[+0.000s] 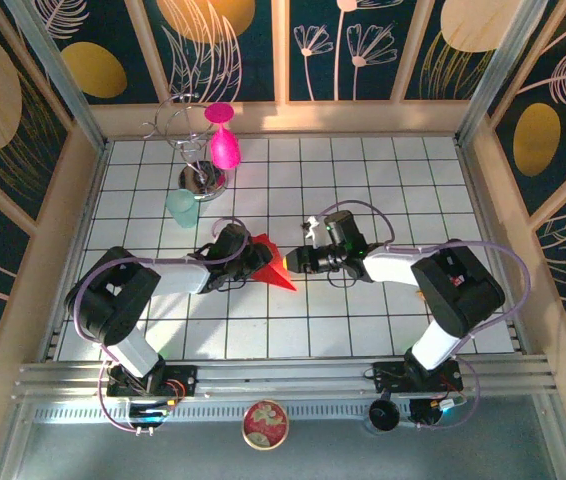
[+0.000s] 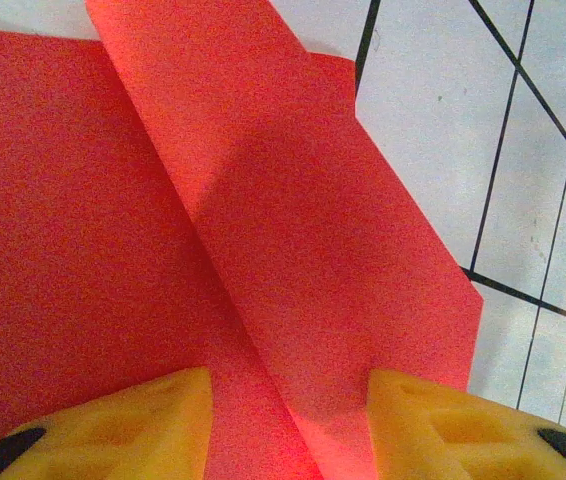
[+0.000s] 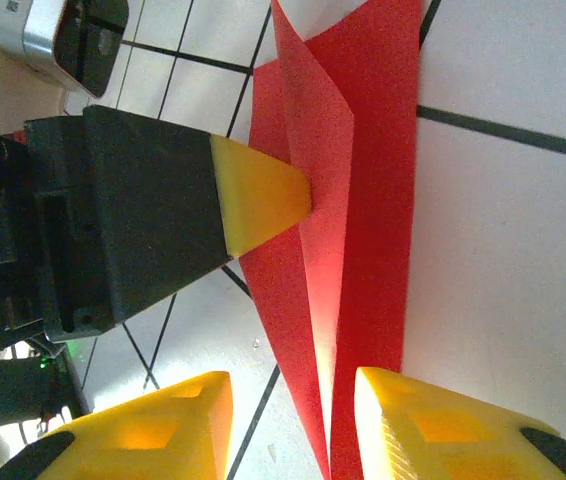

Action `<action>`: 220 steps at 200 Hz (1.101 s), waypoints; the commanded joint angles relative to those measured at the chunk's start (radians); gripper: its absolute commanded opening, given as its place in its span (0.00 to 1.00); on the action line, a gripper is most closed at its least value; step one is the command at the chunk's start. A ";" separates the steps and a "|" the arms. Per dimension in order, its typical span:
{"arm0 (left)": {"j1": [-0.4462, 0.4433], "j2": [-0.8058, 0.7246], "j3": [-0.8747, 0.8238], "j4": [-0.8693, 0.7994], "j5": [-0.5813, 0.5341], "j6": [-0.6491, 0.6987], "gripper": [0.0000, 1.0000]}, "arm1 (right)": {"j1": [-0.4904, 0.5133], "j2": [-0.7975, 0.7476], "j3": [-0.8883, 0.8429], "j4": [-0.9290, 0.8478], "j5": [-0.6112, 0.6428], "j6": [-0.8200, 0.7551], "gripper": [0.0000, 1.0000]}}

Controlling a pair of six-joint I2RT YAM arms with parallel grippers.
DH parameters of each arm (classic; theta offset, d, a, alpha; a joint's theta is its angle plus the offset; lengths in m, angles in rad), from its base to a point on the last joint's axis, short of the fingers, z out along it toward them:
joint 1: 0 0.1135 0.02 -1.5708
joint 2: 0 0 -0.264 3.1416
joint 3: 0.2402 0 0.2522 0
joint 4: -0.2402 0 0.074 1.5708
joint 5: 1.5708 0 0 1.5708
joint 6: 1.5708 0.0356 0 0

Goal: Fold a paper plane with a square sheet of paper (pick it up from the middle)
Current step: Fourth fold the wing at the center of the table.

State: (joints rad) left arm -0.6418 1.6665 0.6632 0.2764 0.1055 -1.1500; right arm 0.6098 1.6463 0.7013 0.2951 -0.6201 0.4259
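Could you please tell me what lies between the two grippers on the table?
The folded red paper lies between the left gripper and the right gripper, as the top view shows. The wrist views show it close up.

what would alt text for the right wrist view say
A creased red paper, partly folded into a dart, runs up the white tiled table. The left gripper's yellow fingertip touches its raised fold, and the paper's lower end passes between the parted yellow fingers of the right gripper.

Lab test cell — aluminium frame [image 1: 283, 375], gridded tabletop [image 1: 363, 170]
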 commanded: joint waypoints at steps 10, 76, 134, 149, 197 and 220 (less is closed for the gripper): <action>-0.001 0.041 -0.010 -0.147 -0.053 -0.009 0.40 | 0.039 -0.007 -0.010 -0.029 0.088 -0.042 0.39; -0.001 0.079 -0.013 -0.189 -0.082 -0.021 0.35 | 0.053 0.035 0.000 -0.018 0.132 -0.078 0.40; -0.001 0.115 -0.005 -0.232 -0.089 -0.044 0.30 | 0.051 0.131 0.032 -0.039 0.076 -0.124 0.38; -0.002 0.118 -0.017 -0.226 -0.089 -0.052 0.28 | 0.050 0.142 0.035 -0.045 0.084 -0.123 0.35; -0.002 0.121 -0.015 -0.245 -0.094 -0.052 0.26 | 0.048 0.149 0.039 -0.042 0.077 -0.106 0.29; -0.003 0.116 -0.002 -0.268 -0.101 -0.041 0.26 | 0.046 0.072 0.033 -0.037 0.108 -0.074 0.34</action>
State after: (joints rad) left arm -0.6430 1.7065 0.6987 0.2310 0.0505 -1.1831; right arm 0.6537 1.7596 0.7307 0.2794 -0.5350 0.3267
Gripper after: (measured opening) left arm 0.254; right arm 0.327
